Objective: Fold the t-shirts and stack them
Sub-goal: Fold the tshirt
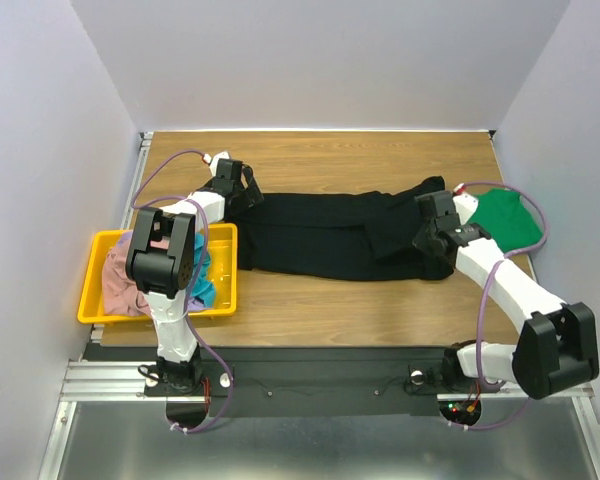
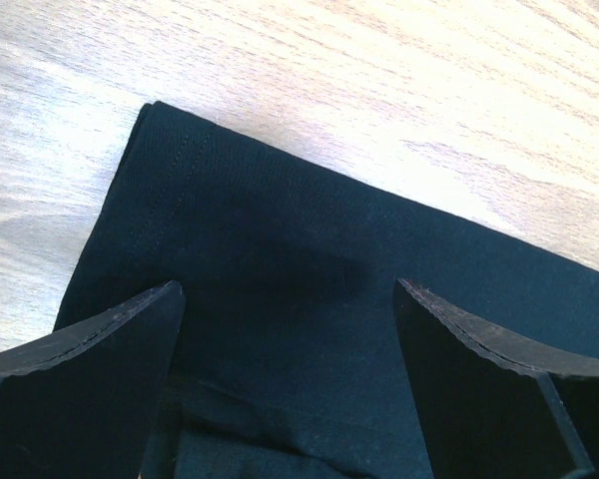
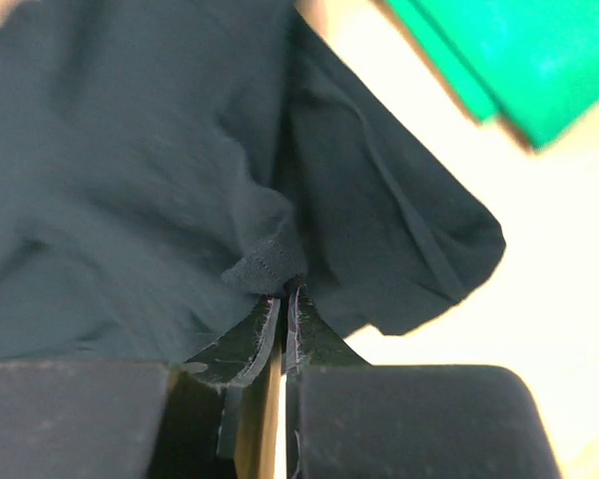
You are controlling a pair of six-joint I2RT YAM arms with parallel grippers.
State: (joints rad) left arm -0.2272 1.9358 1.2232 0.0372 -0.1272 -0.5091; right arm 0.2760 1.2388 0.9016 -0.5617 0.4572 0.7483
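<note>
A large black t-shirt [image 1: 330, 235] lies folded in a long band across the table's middle. My left gripper [image 1: 242, 192] is open just above its left end; in the left wrist view its two fingers stand wide apart over the black cloth [image 2: 280, 299]. My right gripper [image 1: 427, 222] is shut on a hem of the black t-shirt [image 3: 270, 261] at its right end. A green t-shirt [image 1: 508, 218] lies at the far right and shows in the right wrist view [image 3: 499, 50]. Pink, teal and lavender t-shirts [image 1: 130, 280] are heaped in the bin.
A yellow plastic bin [image 1: 220, 300] stands at the table's left front edge. Grey walls close in the wooden table [image 1: 360, 160] at the back and both sides. Bare wood lies behind and in front of the black shirt.
</note>
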